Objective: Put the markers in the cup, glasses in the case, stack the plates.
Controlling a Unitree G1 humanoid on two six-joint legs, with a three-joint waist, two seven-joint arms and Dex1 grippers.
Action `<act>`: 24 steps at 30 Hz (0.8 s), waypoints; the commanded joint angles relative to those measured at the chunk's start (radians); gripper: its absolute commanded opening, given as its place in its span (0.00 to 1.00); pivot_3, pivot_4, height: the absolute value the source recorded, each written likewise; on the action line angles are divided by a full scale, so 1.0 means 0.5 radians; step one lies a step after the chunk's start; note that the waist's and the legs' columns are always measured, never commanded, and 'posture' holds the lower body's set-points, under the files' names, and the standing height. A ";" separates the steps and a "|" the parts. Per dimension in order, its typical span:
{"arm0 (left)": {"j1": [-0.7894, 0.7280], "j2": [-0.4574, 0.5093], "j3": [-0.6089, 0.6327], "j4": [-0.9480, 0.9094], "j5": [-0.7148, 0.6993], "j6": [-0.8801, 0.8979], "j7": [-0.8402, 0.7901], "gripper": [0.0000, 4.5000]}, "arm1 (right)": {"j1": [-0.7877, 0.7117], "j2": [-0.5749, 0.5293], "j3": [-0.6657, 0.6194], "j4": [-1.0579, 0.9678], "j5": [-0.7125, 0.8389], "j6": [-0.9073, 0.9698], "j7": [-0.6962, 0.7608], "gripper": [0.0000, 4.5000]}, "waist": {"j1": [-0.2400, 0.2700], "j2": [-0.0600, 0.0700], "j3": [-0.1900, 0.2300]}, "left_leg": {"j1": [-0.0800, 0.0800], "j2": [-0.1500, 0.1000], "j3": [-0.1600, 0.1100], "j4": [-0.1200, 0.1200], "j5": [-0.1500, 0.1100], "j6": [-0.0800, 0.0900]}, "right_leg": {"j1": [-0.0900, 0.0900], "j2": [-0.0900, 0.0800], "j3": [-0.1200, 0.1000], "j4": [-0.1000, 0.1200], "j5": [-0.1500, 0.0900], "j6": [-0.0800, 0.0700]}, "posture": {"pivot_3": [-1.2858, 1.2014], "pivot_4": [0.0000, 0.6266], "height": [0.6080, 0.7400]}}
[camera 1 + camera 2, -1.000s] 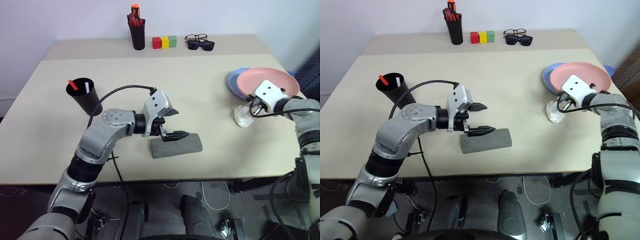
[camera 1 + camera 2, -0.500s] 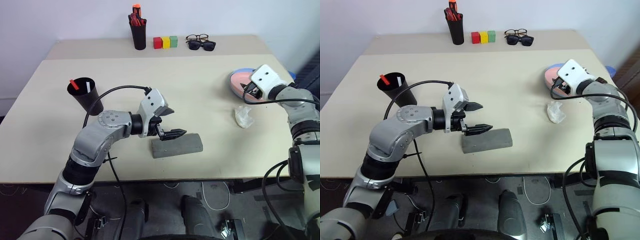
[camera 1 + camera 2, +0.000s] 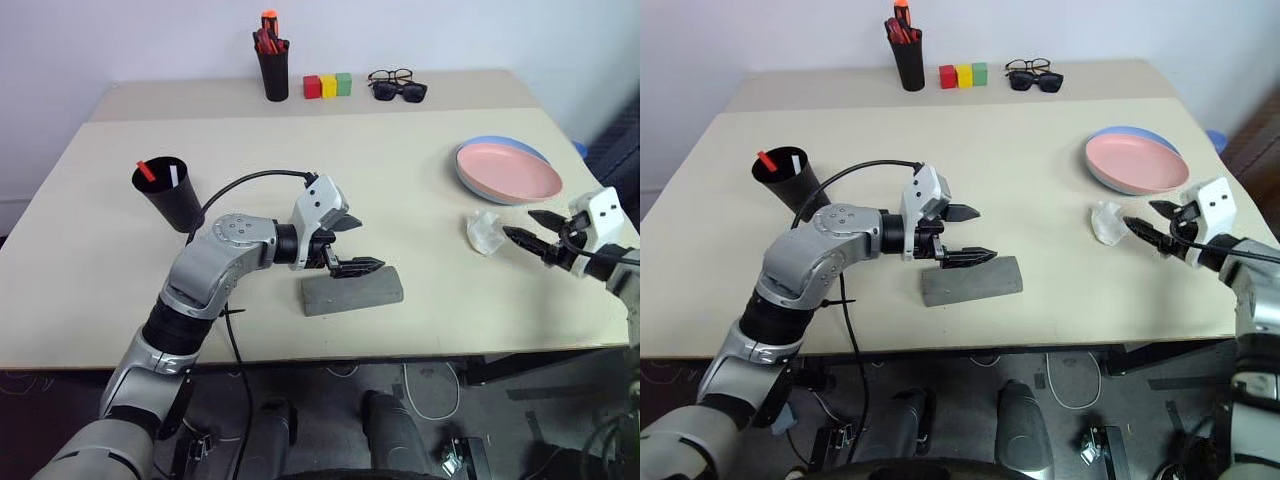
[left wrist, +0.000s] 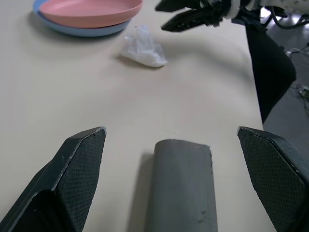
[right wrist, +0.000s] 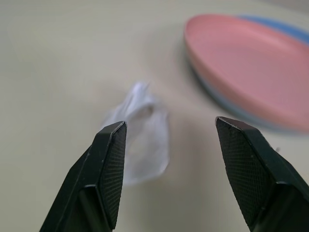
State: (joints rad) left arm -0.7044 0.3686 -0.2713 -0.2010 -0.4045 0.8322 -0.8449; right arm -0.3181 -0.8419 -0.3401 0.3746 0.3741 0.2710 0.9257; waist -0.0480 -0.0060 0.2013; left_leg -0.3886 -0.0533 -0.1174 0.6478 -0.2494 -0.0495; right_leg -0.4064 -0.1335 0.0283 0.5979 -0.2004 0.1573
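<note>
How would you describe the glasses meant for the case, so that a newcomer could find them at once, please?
Look along the beige table's far edge, just right of the red, yellow and green blocks. Two pairs lie together there: take the thin black wire-framed spectacles with clear round lenses, behind the dark-lensed sunglasses.

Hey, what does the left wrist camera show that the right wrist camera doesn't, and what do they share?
Left wrist view alone: the closed grey case lying between the open left gripper and, beyond it, the right gripper seen from the side.

Right wrist view alone: the open right gripper seen along its own fingers.

Both: the pink plate stacked on the blue plate, the crumpled clear wrapper beside them, and the beige table.
</note>
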 commanded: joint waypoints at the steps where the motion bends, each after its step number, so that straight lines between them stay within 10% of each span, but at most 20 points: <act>1: -0.037 0.002 0.003 -0.013 -0.001 -0.061 -0.021 1.00 | 0.025 0.039 -0.070 -0.136 0.106 0.109 -0.027 0.65 | 0.004 0.000 0.000 | 0.000 0.000 0.000 0.000 0.000 0.000 | 0.000 0.000 0.000 0.000 0.000 0.000 | 0.52 0.24 1.00; 14: 0.033 0.039 0.045 -0.111 -0.028 0.008 0.052 1.00 | -0.336 0.270 0.205 0.463 -0.163 -0.160 -0.154 0.65 | 0.009 0.000 0.000 | -0.001 0.000 -0.001 0.000 0.000 0.000 | 0.000 0.000 0.000 -0.001 0.000 0.000 | 0.52 0.24 1.00; 21: 0.076 0.071 0.069 -0.153 -0.034 0.035 0.087 1.00 | -0.474 0.299 0.223 0.702 -0.240 -0.368 -0.230 0.01 | 0.016 0.000 0.000 | -0.002 -0.001 -0.001 -0.001 0.000 0.000 | 0.000 0.000 0.000 -0.002 0.000 0.000 | 0.52 0.24 1.00; 24: 0.089 0.073 0.063 -0.171 -0.038 0.040 0.101 1.00 | -0.470 0.273 0.234 0.682 -0.288 -0.456 -0.266 0.01 | 0.013 0.000 0.000 | -0.002 -0.001 -0.001 -0.001 0.000 0.000 | 0.000 0.000 0.000 -0.002 0.000 0.000 | 0.52 0.24 1.00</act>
State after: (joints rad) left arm -0.6588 0.4031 -0.2574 -0.2478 -0.4073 0.8499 -0.7994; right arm -0.5384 -0.6877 -0.2117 0.7342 0.2373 0.0812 0.8026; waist -0.0413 -0.0060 0.2014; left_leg -0.3897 -0.0537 -0.1179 0.6473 -0.2493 -0.0495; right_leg -0.4065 -0.1335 0.0282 0.5970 -0.2004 0.1574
